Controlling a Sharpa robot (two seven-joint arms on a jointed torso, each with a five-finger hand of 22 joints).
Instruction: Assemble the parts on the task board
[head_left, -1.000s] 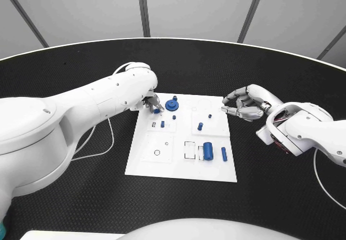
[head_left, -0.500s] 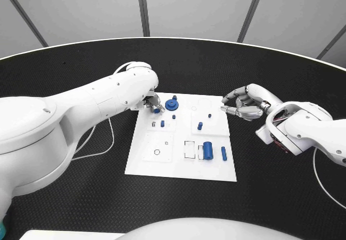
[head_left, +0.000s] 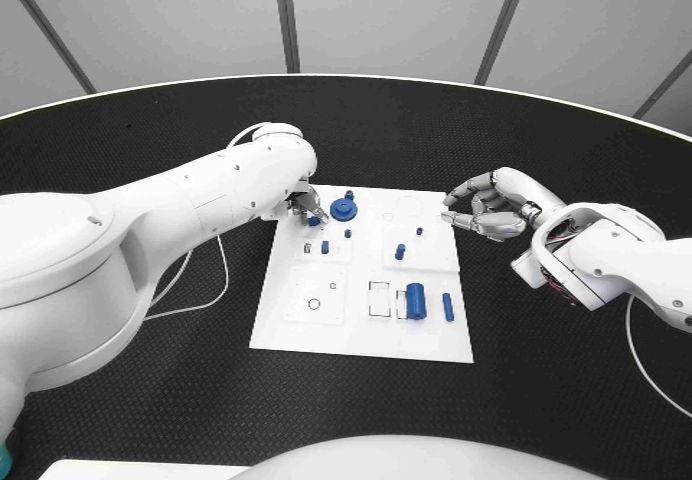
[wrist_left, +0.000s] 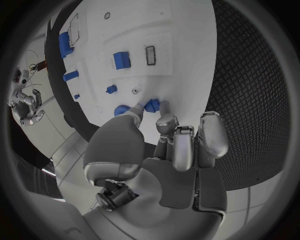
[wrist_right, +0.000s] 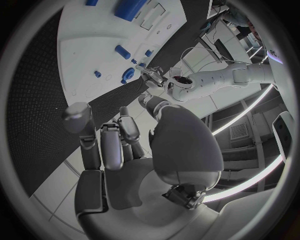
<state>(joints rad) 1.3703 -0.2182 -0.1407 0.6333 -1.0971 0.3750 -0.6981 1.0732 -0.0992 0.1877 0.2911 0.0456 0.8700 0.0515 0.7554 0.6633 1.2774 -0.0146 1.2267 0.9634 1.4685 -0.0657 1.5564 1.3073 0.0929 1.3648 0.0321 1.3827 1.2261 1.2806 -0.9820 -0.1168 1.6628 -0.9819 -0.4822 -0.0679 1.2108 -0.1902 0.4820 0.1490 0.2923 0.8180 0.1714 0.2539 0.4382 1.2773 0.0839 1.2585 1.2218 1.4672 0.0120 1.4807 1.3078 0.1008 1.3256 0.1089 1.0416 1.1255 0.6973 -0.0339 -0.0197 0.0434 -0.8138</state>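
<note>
The left hand (head_left: 303, 206) pinches a small blue part (wrist_left: 152, 105) at its fingertips, over the task board's (head_left: 361, 320) far corner; the right hand (head_left: 488, 206) hovers curled, holding nothing.

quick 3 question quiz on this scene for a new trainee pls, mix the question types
1. True or false: the right hand hovers over the black table, beside the task board.
2. The left hand works at the board's: A) far corner on its own side B) near edge C) middle
3. Fill in: the left hand's fingertips pinch a small ___ part.

Key: 1 true; 2 A; 3 blue
</note>
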